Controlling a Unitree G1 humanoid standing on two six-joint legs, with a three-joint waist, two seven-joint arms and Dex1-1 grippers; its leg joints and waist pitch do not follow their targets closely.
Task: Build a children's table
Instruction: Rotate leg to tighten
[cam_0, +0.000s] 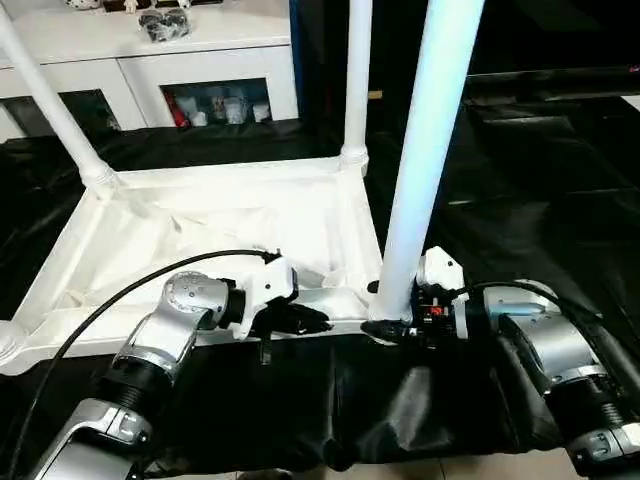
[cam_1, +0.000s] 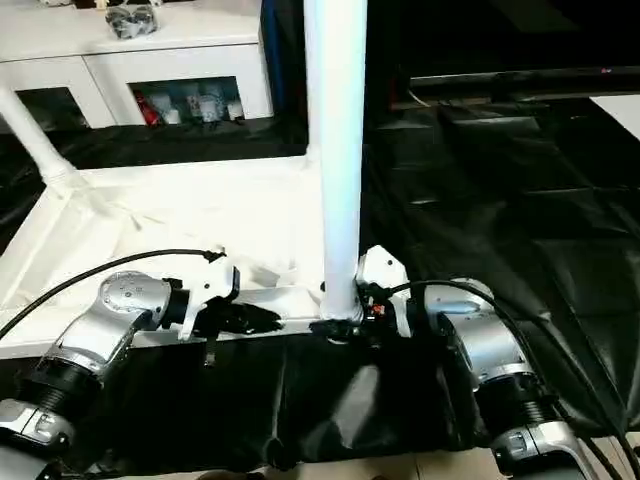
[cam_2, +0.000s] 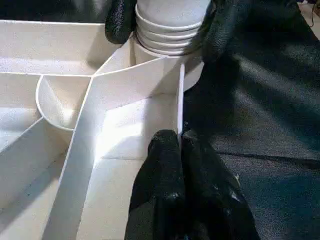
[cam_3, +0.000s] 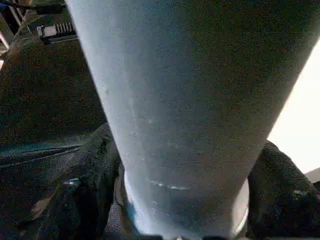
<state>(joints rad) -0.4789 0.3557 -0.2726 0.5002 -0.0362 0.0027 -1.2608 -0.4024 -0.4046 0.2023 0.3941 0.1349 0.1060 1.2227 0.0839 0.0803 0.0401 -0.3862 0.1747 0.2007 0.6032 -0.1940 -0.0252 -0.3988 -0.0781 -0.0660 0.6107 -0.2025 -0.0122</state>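
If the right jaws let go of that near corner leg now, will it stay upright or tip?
Probably stays upright: the near leg looks seated in its corner socket, its ribbed base showing at the tabletop corner. Two other legs stand unheld in their sockets. Being tall, smooth and likely light, a sideways knock might still loosen it, so release gently.

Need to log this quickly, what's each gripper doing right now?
Left gripper: shut, fingertips pinching the tabletop rim.
Right gripper: fingers around the base of the near leg.

Home room, white cabinet (cam_0: 150, 60), toys on top
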